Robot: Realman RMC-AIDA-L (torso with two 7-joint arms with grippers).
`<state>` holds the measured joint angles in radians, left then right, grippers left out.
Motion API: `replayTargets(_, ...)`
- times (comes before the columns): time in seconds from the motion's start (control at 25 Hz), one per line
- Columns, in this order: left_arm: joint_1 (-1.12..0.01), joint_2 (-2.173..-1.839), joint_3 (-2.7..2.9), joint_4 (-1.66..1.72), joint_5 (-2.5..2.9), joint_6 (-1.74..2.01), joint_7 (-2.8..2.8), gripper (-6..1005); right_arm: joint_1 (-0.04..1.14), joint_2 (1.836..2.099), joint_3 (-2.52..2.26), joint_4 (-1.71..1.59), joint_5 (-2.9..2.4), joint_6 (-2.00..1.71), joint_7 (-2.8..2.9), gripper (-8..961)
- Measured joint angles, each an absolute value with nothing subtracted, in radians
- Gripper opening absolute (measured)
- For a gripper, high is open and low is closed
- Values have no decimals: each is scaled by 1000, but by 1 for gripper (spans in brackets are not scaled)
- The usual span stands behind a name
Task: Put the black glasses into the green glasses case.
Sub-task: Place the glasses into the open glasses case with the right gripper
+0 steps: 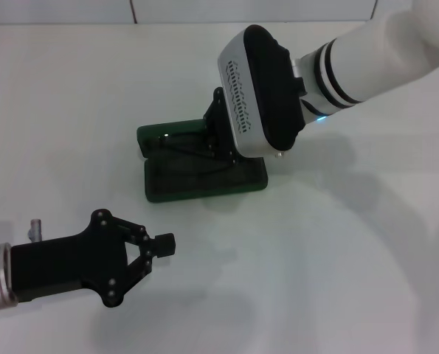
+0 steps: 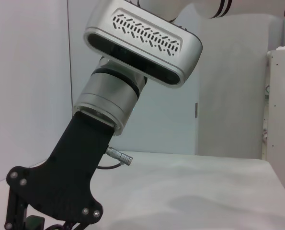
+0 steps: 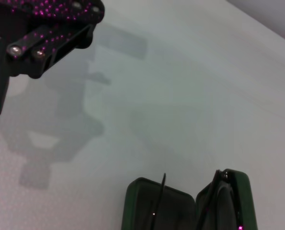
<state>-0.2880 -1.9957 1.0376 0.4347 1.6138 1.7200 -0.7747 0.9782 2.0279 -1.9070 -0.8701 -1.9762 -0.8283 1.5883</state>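
The green glasses case lies open at the middle of the white table, its lid raised on the far side. Thin black lines of the black glasses show inside it. My right gripper reaches down over the case from the right, holding the glasses, and its wrist hides part of them. The right wrist view shows the open green glasses case with a slim temple arm of the black glasses rising from it. My left gripper rests shut and empty near the front left, apart from the case.
The white table extends to the right and front of the case. The left gripper also appears close up in the right wrist view. A white wall and a cabinet edge stand beyond the table in the left wrist view.
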Motion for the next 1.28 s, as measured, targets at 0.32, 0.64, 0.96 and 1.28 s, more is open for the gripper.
replayTargets(0.32,-288,-1997,1037,436,1614,1720,-775,-1,978,2028,-1964,-864,-1962,-739,1658,129)
replayTargets(0.64,-286,-1997,1037,435,1614,1720,-775,0,968,2028,-1987,-874,-1967,-718,1663,141)
replayTargets(0.96,-285,-1997,1037,436,1614,1722,-775,0,966,2028,-1994,-878,-1966,-719,1664,153)
replayTargets(1.28,-284,-1997,1037,435,1614,1725,-775,0,955,2028,-1989,-893,-1961,-744,1673,179)
